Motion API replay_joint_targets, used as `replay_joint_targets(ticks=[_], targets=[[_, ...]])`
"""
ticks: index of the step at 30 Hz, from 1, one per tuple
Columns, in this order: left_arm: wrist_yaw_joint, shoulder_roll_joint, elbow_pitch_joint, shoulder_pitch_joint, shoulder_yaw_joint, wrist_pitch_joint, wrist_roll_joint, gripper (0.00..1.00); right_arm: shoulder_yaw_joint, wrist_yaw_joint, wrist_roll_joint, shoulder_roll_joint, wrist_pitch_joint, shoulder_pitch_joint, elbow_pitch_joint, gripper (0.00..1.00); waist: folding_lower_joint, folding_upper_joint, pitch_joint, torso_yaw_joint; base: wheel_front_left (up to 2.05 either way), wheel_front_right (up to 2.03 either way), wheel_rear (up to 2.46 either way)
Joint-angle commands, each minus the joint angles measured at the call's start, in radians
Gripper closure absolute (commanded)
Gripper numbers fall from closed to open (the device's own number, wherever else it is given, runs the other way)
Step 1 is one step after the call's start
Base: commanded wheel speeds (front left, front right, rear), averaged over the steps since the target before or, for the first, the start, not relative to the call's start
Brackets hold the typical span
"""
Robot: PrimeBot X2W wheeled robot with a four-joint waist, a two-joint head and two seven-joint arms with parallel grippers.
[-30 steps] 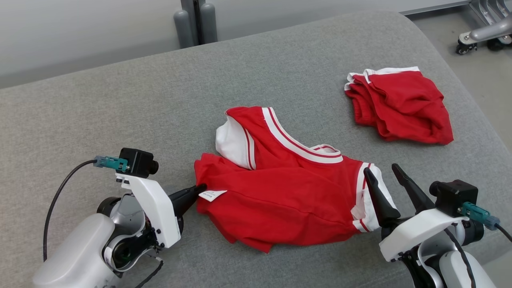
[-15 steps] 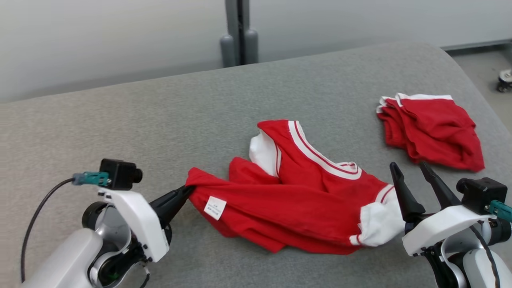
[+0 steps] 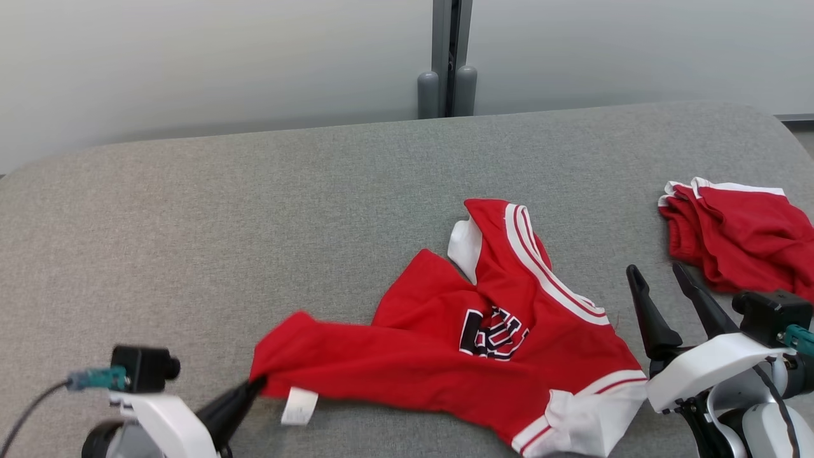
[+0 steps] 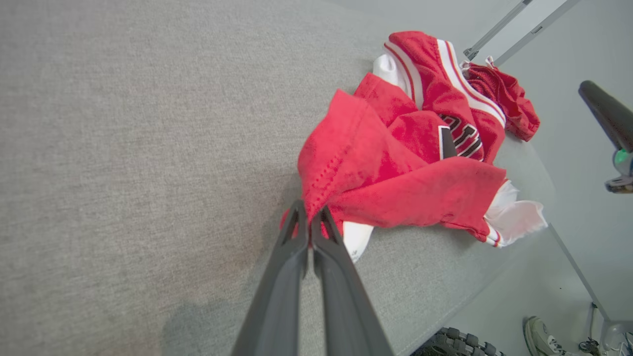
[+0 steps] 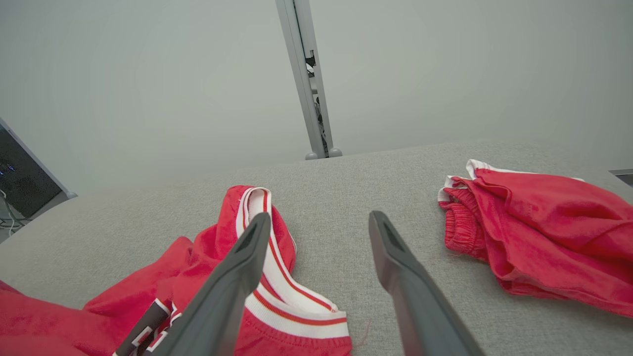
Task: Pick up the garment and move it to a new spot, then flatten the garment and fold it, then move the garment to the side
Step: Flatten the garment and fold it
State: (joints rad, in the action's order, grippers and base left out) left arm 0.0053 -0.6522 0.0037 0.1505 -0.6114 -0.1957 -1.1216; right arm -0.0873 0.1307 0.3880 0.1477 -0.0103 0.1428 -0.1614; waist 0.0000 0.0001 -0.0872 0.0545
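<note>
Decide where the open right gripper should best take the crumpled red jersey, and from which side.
Probably the white-trimmed sleeve of the jersey, approached from the robot's right. It sticks out clear of the bunched body, nearest the right gripper, opposite the hem corner the left gripper pinches.

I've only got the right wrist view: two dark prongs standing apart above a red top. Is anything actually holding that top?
Observer: Yes. The left gripper is shut on a corner of the red jersey, at the end far from your prongs.
Operator: Anything marking that corner?
Observer: A white label hangs from the cloth right beside the pinch.
Operator: Is anybody nearby?
Observer: The left wrist view has a shoe on the floor, beyond the edge of the table. Whether a foot is in it I cannot tell.
</note>
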Motion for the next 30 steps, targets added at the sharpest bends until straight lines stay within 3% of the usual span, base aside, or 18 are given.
replay_joint_targets(ticks=[1,12,13,14,21,24,30], targets=[[0.012,-0.009,-0.006,-0.022,-0.004,-0.006,-0.005,1.0,0.002,0.0,0.002,0.007,-0.004,-0.005,0.003,0.0,0.0,-0.0001,0.001,-0.003,0.0,0.0,0.0],[0.072,0.007,0.011,-0.166,-0.053,-0.023,-0.037,1.0,0.009,0.0,0.008,0.022,-0.01,-0.019,0.0,0.0,0.0,-0.0001,0.037,0.001,0.0,0.0,0.0],[0.081,0.011,0.017,-0.17,-0.056,-0.027,-0.038,0.81,0.009,0.0,0.007,0.022,-0.011,-0.021,-0.001,0.0,0.0,-0.0001,0.04,0.001,0.0,0.0,0.0],[0.09,0.015,0.023,-0.17,-0.057,-0.027,-0.039,0.01,0.008,0.0,0.007,0.02,-0.012,-0.023,-0.001,0.0,0.0,-0.0001,0.044,0.001,0.0,0.0,0.0],[0.121,0.015,0.06,-0.149,-0.031,0.024,-0.009,0.0,-0.006,0.0,0.013,0.013,-0.003,-0.022,-0.008,0.0,0.0,-0.0001,0.052,0.003,0.0,0.0,0.0],[0.144,0.013,0.058,-0.131,0.012,0.107,0.023,0.0,-0.011,0.0,0.014,0.012,0.002,-0.024,-0.01,0.0,0.0,-0.0001,0.05,0.003,0.0,0.0,0.0],[0.192,0.063,0.047,-0.102,0.077,0.295,0.09,0.0,-0.017,0.0,0.016,0.013,0.007,-0.014,-0.012,0.0,0.0,-0.0001,0.04,0.003,0.0,0.0,0.0]])
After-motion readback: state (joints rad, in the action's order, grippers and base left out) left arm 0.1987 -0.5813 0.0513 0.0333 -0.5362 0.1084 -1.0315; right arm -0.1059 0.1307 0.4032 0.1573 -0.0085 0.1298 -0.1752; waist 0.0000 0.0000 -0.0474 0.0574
